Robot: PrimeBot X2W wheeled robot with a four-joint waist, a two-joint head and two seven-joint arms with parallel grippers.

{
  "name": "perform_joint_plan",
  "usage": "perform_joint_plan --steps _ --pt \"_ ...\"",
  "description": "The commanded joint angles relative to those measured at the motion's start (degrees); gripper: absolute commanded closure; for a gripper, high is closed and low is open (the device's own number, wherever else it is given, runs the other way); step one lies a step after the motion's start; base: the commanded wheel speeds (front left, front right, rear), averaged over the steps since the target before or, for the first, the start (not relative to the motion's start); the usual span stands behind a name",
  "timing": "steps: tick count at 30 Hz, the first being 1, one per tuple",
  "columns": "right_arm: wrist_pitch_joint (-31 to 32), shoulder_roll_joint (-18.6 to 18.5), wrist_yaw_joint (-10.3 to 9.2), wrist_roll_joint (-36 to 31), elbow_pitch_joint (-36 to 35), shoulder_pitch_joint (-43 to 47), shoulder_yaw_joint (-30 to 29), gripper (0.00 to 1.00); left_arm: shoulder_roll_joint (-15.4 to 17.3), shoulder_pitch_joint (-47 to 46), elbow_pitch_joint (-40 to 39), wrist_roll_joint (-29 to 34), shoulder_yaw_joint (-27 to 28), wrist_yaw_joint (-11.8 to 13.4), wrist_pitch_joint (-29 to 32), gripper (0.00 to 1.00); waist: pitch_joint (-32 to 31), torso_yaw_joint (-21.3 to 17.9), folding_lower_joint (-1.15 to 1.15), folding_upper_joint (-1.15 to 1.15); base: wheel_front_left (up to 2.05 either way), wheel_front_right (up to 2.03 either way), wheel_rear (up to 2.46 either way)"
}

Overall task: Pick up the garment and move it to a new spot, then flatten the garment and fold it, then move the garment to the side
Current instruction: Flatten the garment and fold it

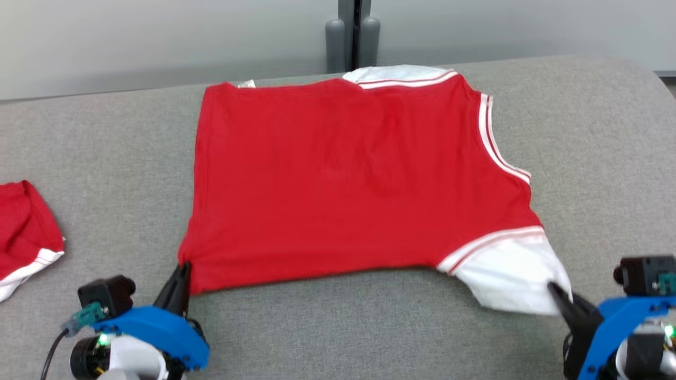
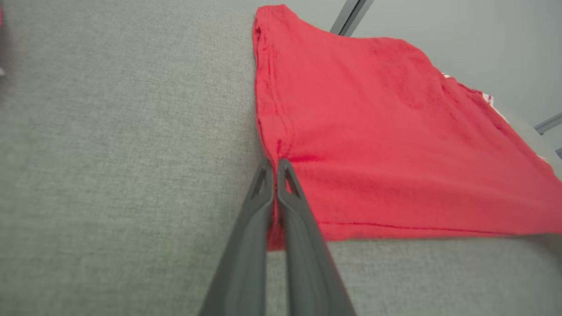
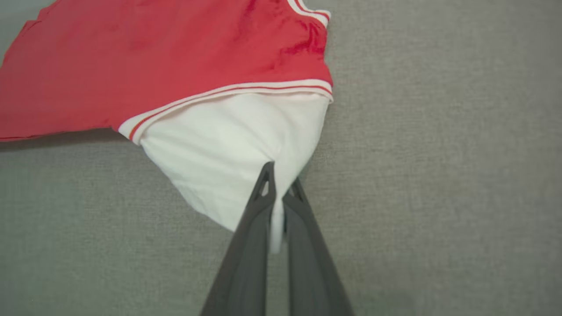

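Garment [image 1: 348,179] pinched at both near corners. Left gripper [image 1: 182,268] clenched on red hem corner; right gripper [image 1: 553,289] clenched on white sleeve [image 1: 507,269]. Rest of garment lies spread on grey surface [image 1: 105,158], far edge near back rim. Likely step: flattening. Advice: pull both corners evenly, low, slightly apart, to straighten curved near edge; uneven pull risks skew. Count: two grippers, one spread garment, one other red-white cloth [image 1: 24,232] at left, well apart.

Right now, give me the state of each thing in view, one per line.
jersey: spread nearly flat on the grey surface, both near corners pinched.
left gripper: fingers shut on the jersey's red corner.
right gripper: fingers shut on the jersey's white sleeve.
second red garment: bunched at the surface's left, untouched.
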Motion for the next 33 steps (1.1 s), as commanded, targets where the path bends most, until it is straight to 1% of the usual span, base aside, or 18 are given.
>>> perform_joint_plan --steps 1,5,9,11,14,18,20,21,23,27,30,33 --pt "2.27 0.81 -0.01 0.30 -2.23 2.84 -0.73 1.00 0.97 1.92 -2.68 -0.04 -0.47 1.04 1.86 1.00 -0.53 0.16 0.02 0.00 0.00 0.00 0.00" --pt "7.15 1.99 -0.01 0.80 -7.11 7.04 -2.03 1.00 2.93 7.20 -9.90 0.69 -1.86 3.37 7.89 1.00 -1.26 0.53 0.02 0.00 0.00 0.00 0.00" --pt "11.40 2.32 -0.01 0.57 -9.89 9.31 -2.22 1.00 5.77 11.23 -16.03 1.86 -3.36 5.51 14.75 1.00 -1.48 0.73 0.02 0.00 0.00 0.00 0.00" --pt "12.75 2.37 -0.01 0.27 -11.30 10.09 -1.96 1.00 7.69 12.66 -18.66 2.69 -4.07 6.60 18.22 1.00 -1.48 0.82 0.02 0.00 0.00 0.00 0.00" --pt "13.20 2.39 -0.01 -0.28 -12.72 9.90 -2.44 1.00 9.08 14.09 -22.37 2.18 -4.53 7.52 22.63 1.00 -1.39 0.83 0.02 0.00 0.00 0.00 0.00" --pt "11.53 2.32 -0.01 -0.65 -13.35 6.31 -1.99 1.00 9.84 12.74 -26.35 0.54 -4.77 6.90 26.32 1.00 -0.81 1.01 0.02 0.00 0.00 0.00 0.00" --pt "10.90 0.79 -0.01 -1.50 -12.64 4.12 -1.32 1.00 10.23 10.86 -27.06 0.19 -5.35 6.49 28.25 1.00 -0.41 1.17 0.02 0.00 0.00 0.00 0.00" --pt "10.44 -0.74 -0.01 -1.73 -11.61 1.51 -0.14 1.00 10.23 8.78 -27.26 -0.67 -6.05 5.95 30.52 1.00 0.09 1.31 0.02 0.00 0.00 0.00 0.00" --pt "10.01 -2.55 -0.01 -1.68 -10.50 -1.54 1.15 1.00 10.17 6.29 -27.20 -2.04 -6.13 5.35 32.67 1.00 0.66 1.47 0.02 0.00 0.00 0.00 0.00" --pt "9.80 -5.44 -0.01 -0.36 -7.19 -7.81 3.32 1.00 8.42 0.55 -25.35 -7.90 -4.32 4.24 36.27 1.00 2.08 1.93 0.02 0.00 0.00 0.00 0.00" --pt "9.63 -7.27 -0.01 0.93 -4.32 -12.12 5.70 1.00 7.90 -3.66 -22.40 -10.86 -2.38 4.46 37.84 1.00 3.32 1.96 0.02 0.00 0.00 0.00 0.00" --pt "8.52 -8.95 -0.01 1.97 -1.15 -16.22 7.81 1.00 6.92 -7.19 -19.13 -12.96 -0.25 4.93 37.46 1.00 4.64 1.89 0.02 0.00 0.00 0.00 0.00"
